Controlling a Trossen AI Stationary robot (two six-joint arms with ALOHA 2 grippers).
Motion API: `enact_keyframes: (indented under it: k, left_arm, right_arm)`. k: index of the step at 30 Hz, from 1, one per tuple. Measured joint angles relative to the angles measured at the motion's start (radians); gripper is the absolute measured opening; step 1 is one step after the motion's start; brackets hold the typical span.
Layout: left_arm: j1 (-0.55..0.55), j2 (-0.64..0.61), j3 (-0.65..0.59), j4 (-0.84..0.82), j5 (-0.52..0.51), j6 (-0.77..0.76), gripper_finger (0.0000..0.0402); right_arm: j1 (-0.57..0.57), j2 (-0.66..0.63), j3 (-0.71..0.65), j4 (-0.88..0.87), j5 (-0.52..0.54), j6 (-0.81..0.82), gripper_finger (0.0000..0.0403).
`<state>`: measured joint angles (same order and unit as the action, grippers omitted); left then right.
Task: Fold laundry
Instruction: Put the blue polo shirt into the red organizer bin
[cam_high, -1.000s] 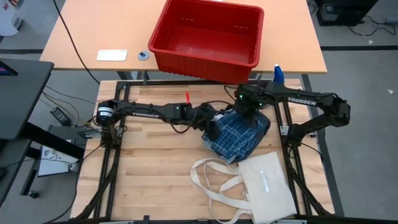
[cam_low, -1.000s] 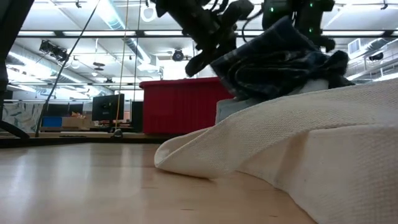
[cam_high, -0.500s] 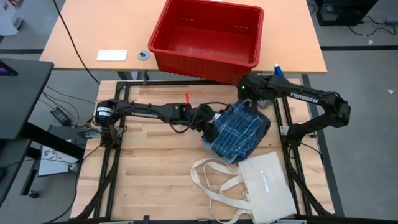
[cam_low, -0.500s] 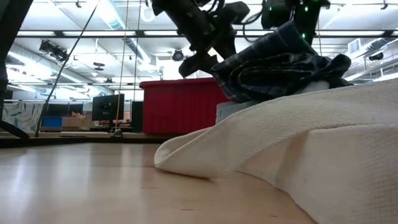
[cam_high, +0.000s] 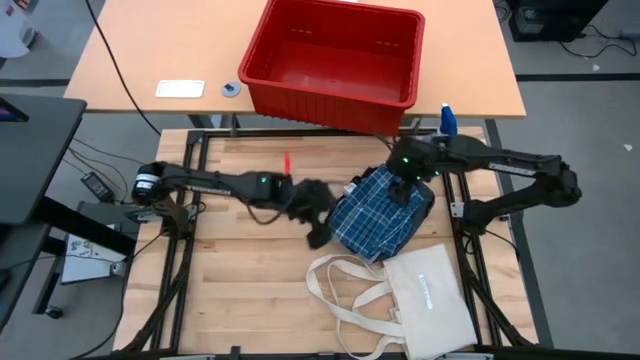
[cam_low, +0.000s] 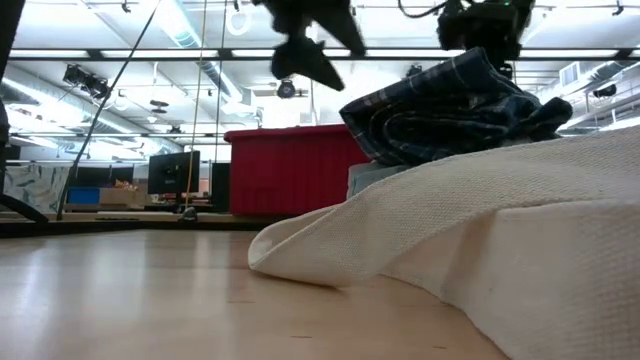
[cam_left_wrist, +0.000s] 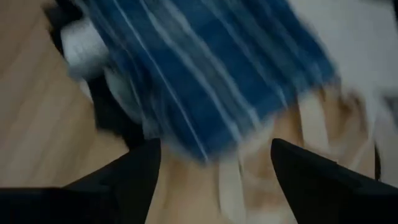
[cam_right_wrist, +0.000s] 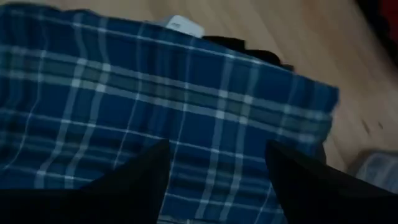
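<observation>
Plaid piece (cam_high: 380, 208) under spread right gripper (cam_high: 405, 190); left gripper (cam_high: 318, 222) spread, clear beside its edge.

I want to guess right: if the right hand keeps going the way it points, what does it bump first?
Most likely the plaid garment: the right hand is open and points straight at it, close above.

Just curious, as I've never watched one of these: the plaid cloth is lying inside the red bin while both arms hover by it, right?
Not quite. The plaid cloth lies on the wooden table, beside the cream tote bag; the red bin stands apart on another table, with nothing showing inside. The high view shows this. Both arms are by the cloth: the left end effector next to it, the right end effector over it.
</observation>
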<state>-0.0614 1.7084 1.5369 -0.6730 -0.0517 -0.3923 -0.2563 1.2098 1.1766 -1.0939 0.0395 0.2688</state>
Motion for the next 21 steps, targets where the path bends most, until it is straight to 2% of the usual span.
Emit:
enact_keyframes:
  k: [3, 6, 8, 10, 14, 21]
  left_arm:
    - [-0.069, -0.06, -0.002, -0.082, -0.085, 0.01, 0.0294]
    - [-0.157, -0.155, -0.003, -0.13, -0.327, 0.018, 0.0277]
    - [-0.214, -0.225, -0.053, -0.117, -0.508, 0.018, 0.0261]
    - [-0.241, -0.302, -0.128, -0.101, -0.614, 0.02, 0.0243]
    - [-0.242, -0.511, -0.316, -0.084, -0.647, -0.025, 0.0201]
    - [-0.202, -0.935, -0.706, 0.163, -0.647, -0.03, 0.014]
  right_arm:
    - [0.048, -0.094, -0.034, 0.047, 0.073, 0.105, 0.0267]
    - [0.092, -0.241, -0.092, 0.158, 0.16, 0.178, 0.0267]
    - [0.116, -0.353, -0.159, 0.276, 0.225, 0.195, 0.0267]
    - [0.132, -0.47, -0.232, 0.372, 0.259, 0.203, 0.0267]
    - [0.132, -0.656, -0.347, 0.51, 0.27, 0.226, 0.0267]
    - [0.129, -0.889, -0.399, 0.571, 0.347, 0.227, 0.0258]
